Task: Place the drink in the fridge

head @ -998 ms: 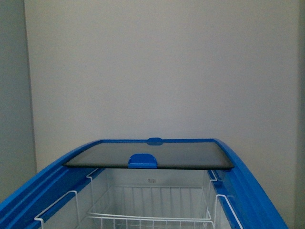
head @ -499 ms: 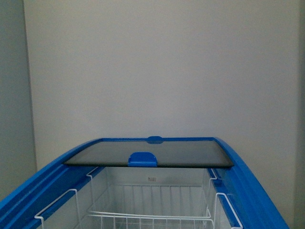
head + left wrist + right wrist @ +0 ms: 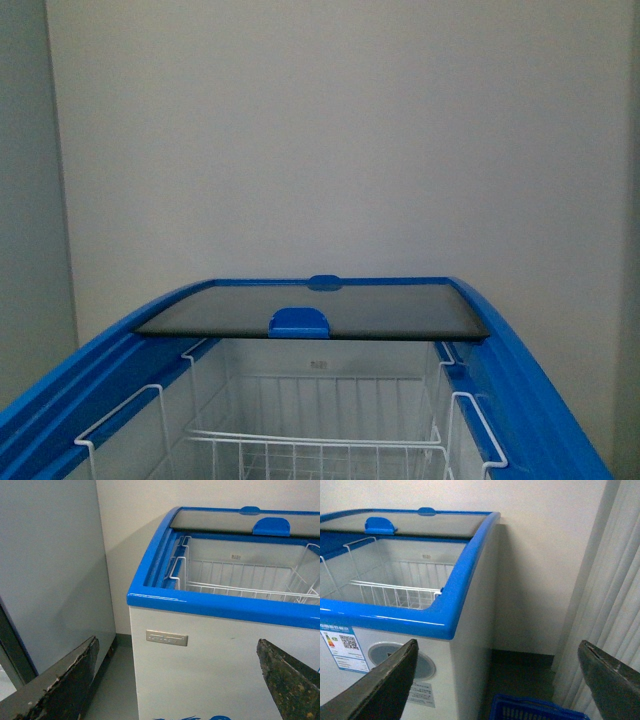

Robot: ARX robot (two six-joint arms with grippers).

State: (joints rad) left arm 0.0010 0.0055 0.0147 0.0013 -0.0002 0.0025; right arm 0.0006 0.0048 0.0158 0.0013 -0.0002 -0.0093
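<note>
Plain white wall (image 3: 340, 140) sat behind everything. Pale curtain (image 3: 615, 605) hung to one side of it, blue basket (image 3: 535, 711) on the floor near the curtain's foot. Grey panel (image 3: 50, 570) met the wall's other end.

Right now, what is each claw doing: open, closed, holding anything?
Left claw: open, holding nothing.
Right claw: open, holding nothing.
</note>
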